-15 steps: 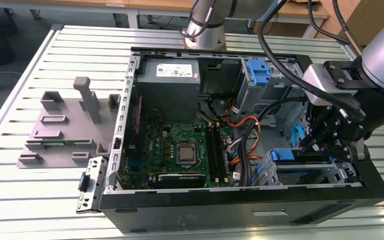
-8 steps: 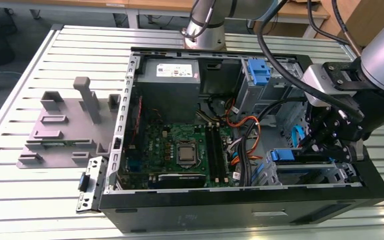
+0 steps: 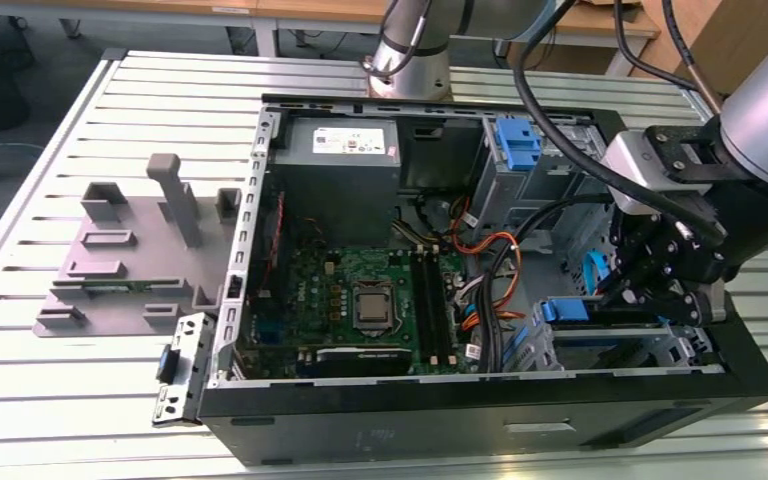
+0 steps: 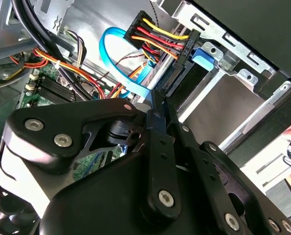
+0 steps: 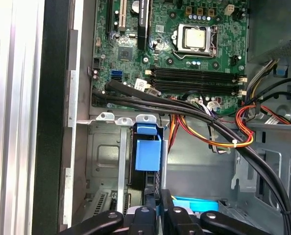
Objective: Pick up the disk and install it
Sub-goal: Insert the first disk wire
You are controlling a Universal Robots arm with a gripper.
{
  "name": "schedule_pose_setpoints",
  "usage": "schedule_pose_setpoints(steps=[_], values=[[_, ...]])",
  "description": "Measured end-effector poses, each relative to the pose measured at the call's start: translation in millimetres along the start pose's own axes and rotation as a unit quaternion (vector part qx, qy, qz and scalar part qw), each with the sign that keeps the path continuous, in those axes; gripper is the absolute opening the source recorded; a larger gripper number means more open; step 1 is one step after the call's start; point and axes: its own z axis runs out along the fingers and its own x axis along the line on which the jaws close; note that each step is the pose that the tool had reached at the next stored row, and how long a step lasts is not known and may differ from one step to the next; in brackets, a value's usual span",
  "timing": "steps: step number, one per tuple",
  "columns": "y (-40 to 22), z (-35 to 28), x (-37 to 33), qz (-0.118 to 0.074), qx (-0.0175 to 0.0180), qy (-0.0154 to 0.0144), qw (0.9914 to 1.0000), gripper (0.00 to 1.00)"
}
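The disk (image 3: 564,310) stands on edge in the drive cage (image 3: 624,350) at the case's front corner, on the exterior view's right. Its blue carrier end (image 5: 148,152) sits between the cage's metal rails, and the same blue end (image 4: 204,57) shows in the second wrist view. My gripper (image 3: 631,300) hangs right at the disk's near end. The black fingers (image 5: 144,215) are drawn close together, with a thin blue strip of the carrier between them (image 4: 157,100). The drive's silver face is hidden.
The open case holds a green motherboard (image 3: 371,300), a grey power-supply box (image 3: 344,145) and a bare blue bracket (image 3: 518,145) in the upper cage. Black and coloured cables (image 5: 209,127) and a light-blue data cable (image 4: 116,58) run beside the cage. A grey fixture (image 3: 131,250) sits on the slatted table.
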Motion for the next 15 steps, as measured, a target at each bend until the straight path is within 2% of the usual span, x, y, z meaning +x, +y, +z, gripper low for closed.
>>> schedule_pose_setpoints(steps=[3, 15], values=[[0.0, -3.3, -0.2, 0.0, 0.0, 0.0001, 1.0, 0.16], [-0.7, -2.4, 0.5, 0.0, 0.0, 0.0002, 1.0, 0.16]])
